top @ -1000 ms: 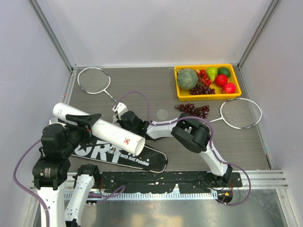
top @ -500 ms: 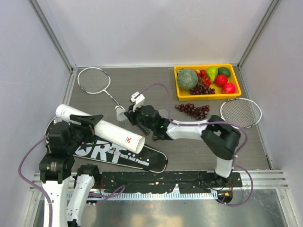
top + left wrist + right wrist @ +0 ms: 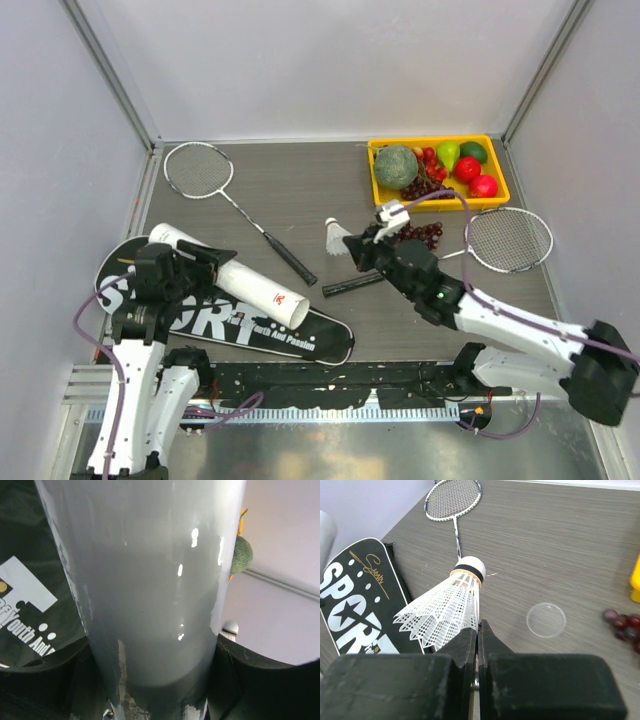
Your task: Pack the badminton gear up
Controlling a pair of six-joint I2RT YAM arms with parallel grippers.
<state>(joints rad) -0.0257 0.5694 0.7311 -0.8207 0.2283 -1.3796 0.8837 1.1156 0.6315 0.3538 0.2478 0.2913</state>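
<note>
My left gripper (image 3: 195,265) (image 3: 155,680) is shut on the long white tube (image 3: 240,280) (image 3: 145,580), which lies slanted over the black bag (image 3: 225,322) (image 3: 30,605) lettered "SPORT", open mouth towards the right. My right gripper (image 3: 357,243) (image 3: 477,627) is shut on the skirt edge of a white shuttlecock (image 3: 335,236) (image 3: 445,610), held above the middle of the table. One racket (image 3: 198,168) (image 3: 454,497) lies at the back left, its handle near the tube's mouth. The other racket (image 3: 510,238) lies at the right, its handle (image 3: 350,285) under my right arm.
A yellow tray (image 3: 437,203) of fruit stands at the back right. A dark red grape bunch (image 3: 418,233) (image 3: 622,622) lies in front of it. A small clear round lid (image 3: 546,620) rests on the table near the grapes. Grey walls close three sides.
My right arm has risen and swung from just behind the tube's middle to the right, carrying the shuttlecock to mid-table. My left arm has drawn back and lower with the tube, uncovering more of the bag.
</note>
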